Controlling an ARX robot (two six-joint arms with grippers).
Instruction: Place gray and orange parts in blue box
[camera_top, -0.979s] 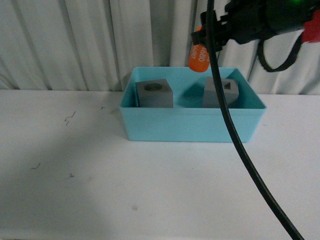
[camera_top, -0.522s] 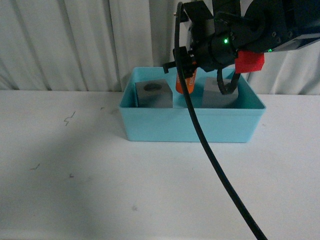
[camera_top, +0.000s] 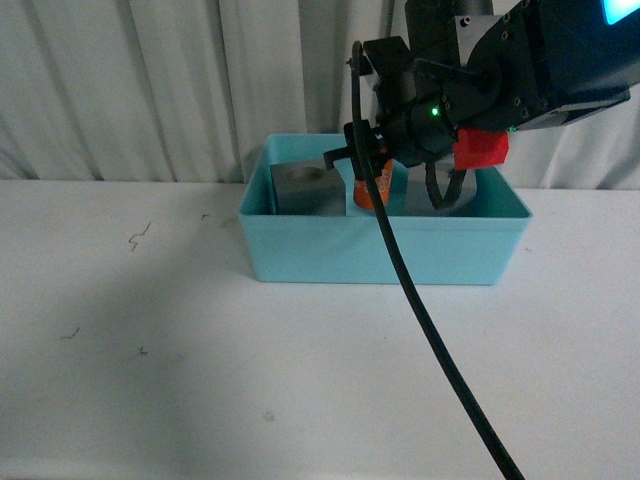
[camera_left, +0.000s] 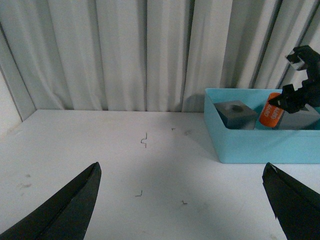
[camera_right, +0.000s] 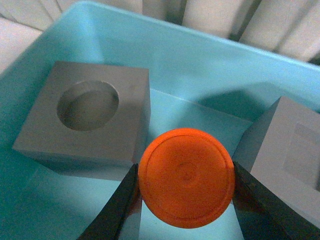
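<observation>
On the left, the left claw (camera_left: 182, 200) is spread wide apart and holds nothing. It hangs over the bare white worktop (camera_top: 200, 330), well apart from the blue box (camera_top: 385, 252), so it has no part in the coming move.

Inside the box, on its left side, rests the gray cube with the round hole (camera_right: 87, 120). Just beside it, in the middle, is the orange cylinder (camera_right: 186, 177), and the right claw (camera_right: 185, 200) is clamped on it, one finger on each side. The wrist camera looks straight at the round end face, so the long axis of the cylinder seems to be close to upright, only a little tilted. In the front view the orange cylinder (camera_top: 370, 185) is already below the rim of the box.

To the right stands the second gray cube (camera_right: 292, 150), with its recess only partly visible.

The move depends on this: the cylinder hangs over the gap between the two cubes, near to both. I judge that it must go straight down there, then the right claw can open.
</observation>
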